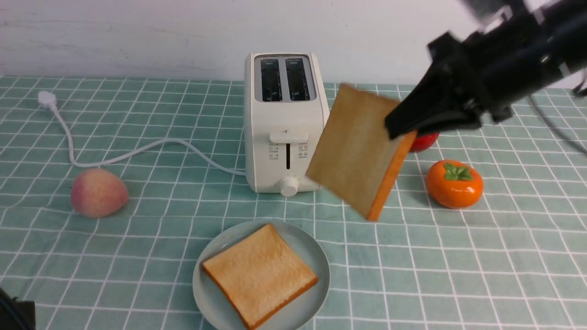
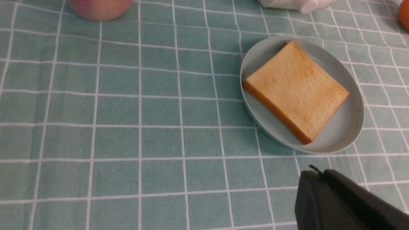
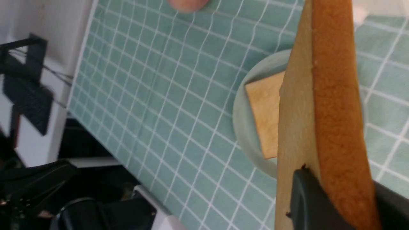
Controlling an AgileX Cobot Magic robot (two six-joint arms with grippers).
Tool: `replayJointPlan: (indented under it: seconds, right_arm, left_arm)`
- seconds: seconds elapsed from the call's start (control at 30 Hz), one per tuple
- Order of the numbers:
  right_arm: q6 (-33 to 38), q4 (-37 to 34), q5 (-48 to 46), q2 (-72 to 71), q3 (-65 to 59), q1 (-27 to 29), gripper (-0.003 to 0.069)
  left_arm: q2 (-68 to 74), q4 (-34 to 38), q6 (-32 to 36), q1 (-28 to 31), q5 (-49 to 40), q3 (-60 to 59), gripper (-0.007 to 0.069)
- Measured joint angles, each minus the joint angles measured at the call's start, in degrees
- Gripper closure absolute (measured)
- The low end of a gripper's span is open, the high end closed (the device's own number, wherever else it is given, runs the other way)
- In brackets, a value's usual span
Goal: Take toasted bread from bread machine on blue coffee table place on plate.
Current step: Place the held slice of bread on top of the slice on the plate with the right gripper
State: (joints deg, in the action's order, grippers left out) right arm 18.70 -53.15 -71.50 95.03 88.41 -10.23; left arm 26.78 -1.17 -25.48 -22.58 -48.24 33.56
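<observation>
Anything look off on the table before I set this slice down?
Nothing spilled or damaged. The held toast slice hangs tilted from the right hand, pinched near one top corner. The toaster's plug lies loose on the table.

We take this for a robot test bench dressed as a kitchen: a cream-white boxy two-slot toaster (image 1: 284,123) stands on a table (image 1: 137,256) clothed in pale teal-green with a white grid, a bare white wall (image 1: 137,32) behind it. Left of the toaster its white cord (image 1: 69,137) ends in a plug (image 1: 46,98) lying loose on the cloth, and a black robot arm (image 1: 513,64) hangs above its right.
</observation>
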Motion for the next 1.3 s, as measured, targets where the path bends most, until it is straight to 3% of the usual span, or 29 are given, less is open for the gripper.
replayJointPlan:
  seconds: [0.17, 0.47, 0.7, 0.9, 0.93, 1.07, 1.17, 1.27, 1.3]
  right_arm:
    - [6.6, -9.4, 2.0, 8.7, -2.8, -2.0, 0.0551]
    - [8.7, -10.2, 2.8, 18.5, -2.8, -11.9, 0.0551]
    - [9.3, -9.0, 5.2, 20.9, -2.8, -13.0, 0.0526]
    - [9.3, -4.5, 9.3, 21.0, -2.8, -13.0, 0.04]
    - [9.3, -2.7, 10.7, 21.0, -2.8, -13.0, 0.0343]
    - [9.3, 2.4, 13.0, 21.1, -2.1, -13.0, 0.0239]
    - [7.7, 8.3, 13.0, 21.0, 0.5, -13.0, 0.0202]
    - [0.2, 19.5, 10.4, 19.6, 4.9, -13.0, 0.0214]
    - [-1.3, 20.3, 10.0, 19.5, 5.5, -13.0, 0.0217]
  left_arm:
    - [0.0, 1.2, 0.0, 0.0, 1.1, -1.2, 0.0638]
    - [0.0, 1.2, 0.0, 0.0, 3.7, -1.2, 0.0638]
    - [0.0, 1.2, 0.0, 0.0, 3.8, -1.2, 0.0638]
    - [0.0, 1.5, 0.0, 0.0, 3.8, -1.2, 0.0638]
    - [0.0, 1.5, 0.0, 0.0, 3.8, -1.2, 0.0638]
    - [0.0, 2.0, 0.0, 0.0, 3.7, -1.2, 0.0638]
    - [0.0, 2.1, 0.0, 0.0, 3.7, -1.2, 0.0638]
    - [0.0, 2.1, 0.0, 0.0, 3.7, -1.2, 0.0638]
    - [0.0, 2.1, 0.0, 0.0, 3.7, -1.2, 0.0638]
